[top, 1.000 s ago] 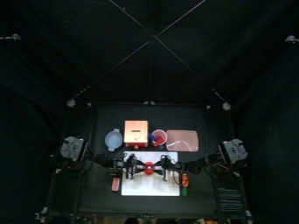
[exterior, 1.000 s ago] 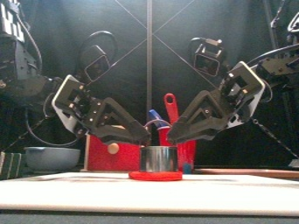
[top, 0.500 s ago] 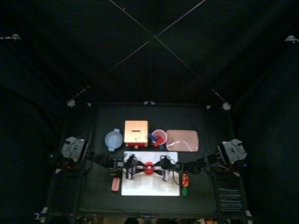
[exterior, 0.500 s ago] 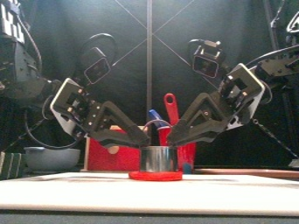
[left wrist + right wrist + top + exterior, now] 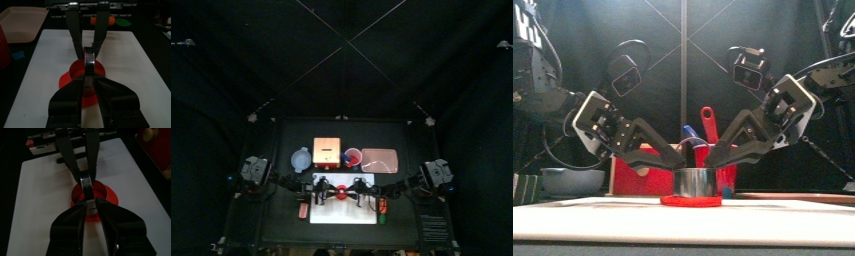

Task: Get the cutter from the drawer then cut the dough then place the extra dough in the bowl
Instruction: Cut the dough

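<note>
Left gripper (image 5: 679,160) and right gripper (image 5: 712,160) both pinched narrow on cutter (image 5: 695,183) handle mid-frame; metal likely stiff, slick, dough (image 5: 692,201) soft.

Your round metal cutter (image 5: 696,182) stands upright on the flat red dough disc (image 5: 691,201), at the middle of the table near its front. A rim of dough shows all round the cutter's base. Your blue-grey bowl (image 5: 572,180) sits farther back on the left. The pale wooden box (image 5: 329,152) stands just right of it, its red drawer front (image 5: 644,172) facing you.
</note>
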Controlling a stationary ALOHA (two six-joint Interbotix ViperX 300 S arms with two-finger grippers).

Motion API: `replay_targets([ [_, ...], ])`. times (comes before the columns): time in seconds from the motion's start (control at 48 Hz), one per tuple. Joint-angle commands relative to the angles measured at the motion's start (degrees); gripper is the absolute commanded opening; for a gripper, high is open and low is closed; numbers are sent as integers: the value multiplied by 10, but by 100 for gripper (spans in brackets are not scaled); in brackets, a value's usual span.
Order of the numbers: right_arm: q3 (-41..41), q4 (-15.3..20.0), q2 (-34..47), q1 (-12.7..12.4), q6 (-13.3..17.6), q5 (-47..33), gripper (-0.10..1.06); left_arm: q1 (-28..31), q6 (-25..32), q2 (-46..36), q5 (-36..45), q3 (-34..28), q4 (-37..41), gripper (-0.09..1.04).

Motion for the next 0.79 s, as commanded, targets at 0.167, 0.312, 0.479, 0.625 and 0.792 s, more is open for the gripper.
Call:
replay_targets([
  [0.167, -11, -1, -3, 1, 3, 25, 56, -2, -3, -4, 0, -4, -4, 53],
  [0.312, -11, 0, 0, 2, 4, 40, 56, -2, -3, 5, 0, -8, -4, 53],
  [0.479, -11, -1, 1, 2, 5, 58, 56, -2, -4, 9, 1, -6, -6, 53],
  [0.625, -12, 0, 10, 4, 9, 65, 56, -7, -6, 15, 9, -5, -9, 53],
  [0.792, -21, -2, 11, 4, 6, 79, 56, -9, -6, 21, 32, -7, -20, 53],
])
